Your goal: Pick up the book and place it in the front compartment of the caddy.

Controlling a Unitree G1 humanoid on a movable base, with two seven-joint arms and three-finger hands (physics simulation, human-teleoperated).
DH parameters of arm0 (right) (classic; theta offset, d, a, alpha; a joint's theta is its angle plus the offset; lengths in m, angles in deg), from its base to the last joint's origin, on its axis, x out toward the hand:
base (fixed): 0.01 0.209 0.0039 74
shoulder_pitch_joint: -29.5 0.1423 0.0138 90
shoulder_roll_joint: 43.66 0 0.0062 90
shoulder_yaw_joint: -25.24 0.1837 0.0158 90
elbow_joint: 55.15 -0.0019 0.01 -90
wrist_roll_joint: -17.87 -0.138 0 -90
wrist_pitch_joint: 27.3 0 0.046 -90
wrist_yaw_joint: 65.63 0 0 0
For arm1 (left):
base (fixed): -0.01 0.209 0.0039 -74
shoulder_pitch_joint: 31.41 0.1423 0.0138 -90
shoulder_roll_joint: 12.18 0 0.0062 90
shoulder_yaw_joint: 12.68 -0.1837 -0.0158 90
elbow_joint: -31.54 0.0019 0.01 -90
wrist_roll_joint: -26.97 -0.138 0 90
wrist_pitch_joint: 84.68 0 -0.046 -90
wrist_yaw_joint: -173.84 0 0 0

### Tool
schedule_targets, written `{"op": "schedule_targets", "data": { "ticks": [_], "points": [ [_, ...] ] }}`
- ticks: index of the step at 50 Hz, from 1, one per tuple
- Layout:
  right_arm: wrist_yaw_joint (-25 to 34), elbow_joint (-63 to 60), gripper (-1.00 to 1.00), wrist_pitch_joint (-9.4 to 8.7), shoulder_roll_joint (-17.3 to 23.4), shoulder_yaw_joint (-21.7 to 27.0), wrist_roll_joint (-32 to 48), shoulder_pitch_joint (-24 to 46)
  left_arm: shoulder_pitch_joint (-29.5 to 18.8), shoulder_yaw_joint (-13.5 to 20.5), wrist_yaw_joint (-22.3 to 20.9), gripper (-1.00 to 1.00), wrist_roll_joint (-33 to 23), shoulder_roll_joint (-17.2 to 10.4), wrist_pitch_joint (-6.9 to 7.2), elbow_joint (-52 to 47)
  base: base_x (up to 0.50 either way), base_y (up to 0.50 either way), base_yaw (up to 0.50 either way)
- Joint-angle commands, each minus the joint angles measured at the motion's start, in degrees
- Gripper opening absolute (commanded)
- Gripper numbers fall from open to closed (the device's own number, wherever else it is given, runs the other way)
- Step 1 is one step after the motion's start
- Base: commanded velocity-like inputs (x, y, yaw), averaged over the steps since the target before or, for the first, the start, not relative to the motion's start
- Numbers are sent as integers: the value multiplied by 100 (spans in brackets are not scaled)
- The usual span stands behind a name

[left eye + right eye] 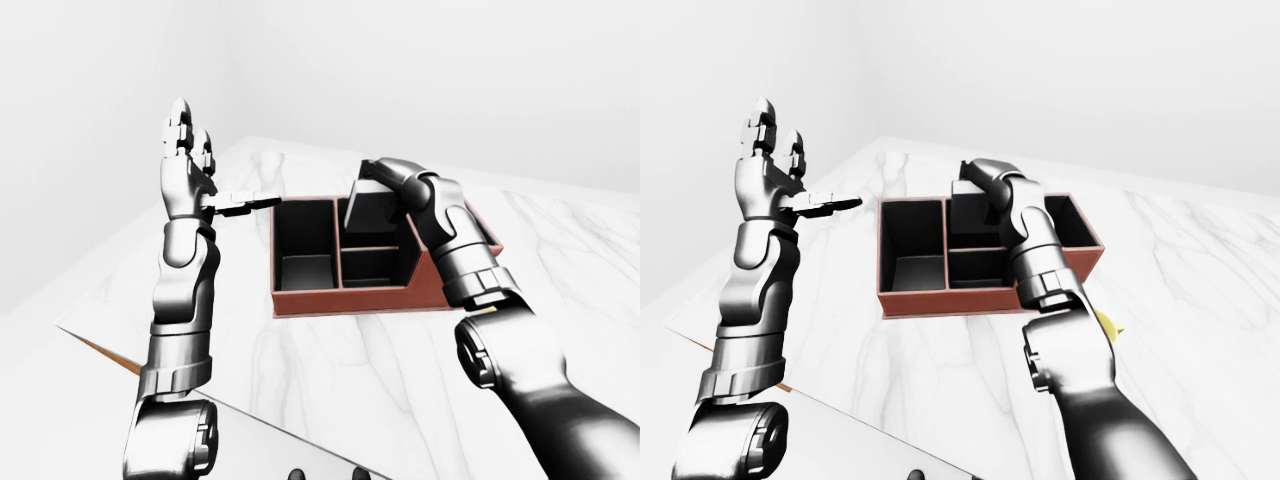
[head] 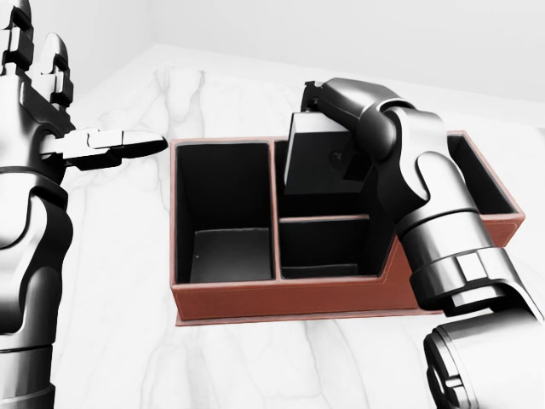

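Observation:
The book (image 2: pixel 317 162), a dark grey slab, stands tilted over the upper middle compartment of the red-brown caddy (image 2: pixel 281 300). My right hand (image 2: pixel 313 100) is shut on the book's top edge, with the arm crossing the caddy's right side. The book's lower edge drops below the caddy rim; whether it touches the bottom is hidden. The caddy's tall left compartment (image 2: pixel 223 213) and lower middle compartment (image 2: pixel 322 245) show dark and bare. My left hand (image 1: pixel 215 170) is raised to the left of the caddy, open, fingers up and thumb pointing right, holding nothing.
The caddy sits on a white marble table (image 1: pixel 330 370), whose near-left edge (image 1: pixel 100 350) runs diagonally at the lower left of the left-eye view. A small yellow thing (image 1: pixel 1106 326) peeks out behind my right forearm. Plain white walls lie beyond.

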Motion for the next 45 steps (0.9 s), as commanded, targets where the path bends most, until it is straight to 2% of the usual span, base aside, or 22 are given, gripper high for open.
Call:
{"op": "schedule_targets", "data": {
  "ticks": [1,18,45],
  "points": [
    [-446,456,-100,0,82,65,-94,223,-11,2,2,100,11,-5,0,7,0,0,0],
    [-973,1198,-100,0,41,36,-270,486,-32,-5,-11,100,5,-3,0,78,0,0,0],
    [-1864,2149,-100,0,-329,-140,-419,528,-17,-6,-20,100,2,9,0,80,0,0,0]
  ]
}}
